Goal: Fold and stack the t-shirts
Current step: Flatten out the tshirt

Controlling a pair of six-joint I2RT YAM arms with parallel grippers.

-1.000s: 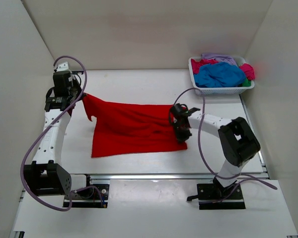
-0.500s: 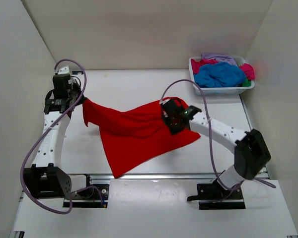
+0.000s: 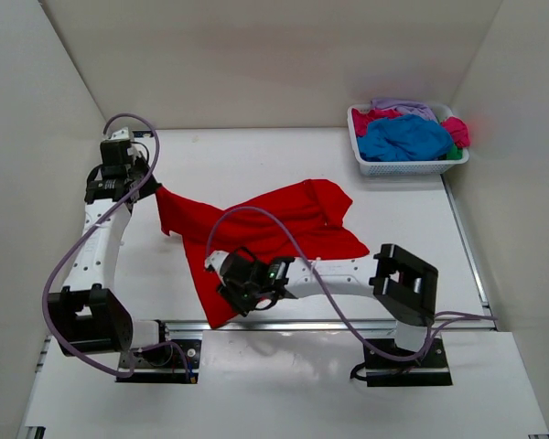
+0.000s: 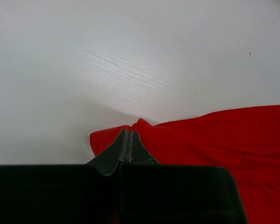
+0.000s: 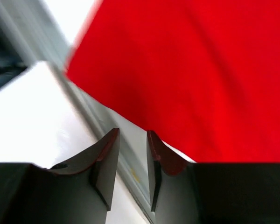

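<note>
**Red shirt clamped at its left corner**

The red shirt [image 3: 274,229] is spread, crumpled, on the table [image 3: 256,160]. Its far-left corner is pinched in the closed left gripper [image 4: 129,140]. The right gripper [image 5: 132,140] is held over the shirt's near corner, by the table's near edge. Its fingers are parted narrowly and nothing is gripped. In the basket [image 3: 407,168] at far right the other shirts [image 3: 404,137] are heaped.

Robot lab cell, plain white walls [image 3: 256,64], white table [image 3: 256,160], alu rail [image 3: 178,324] at near edge
</note>
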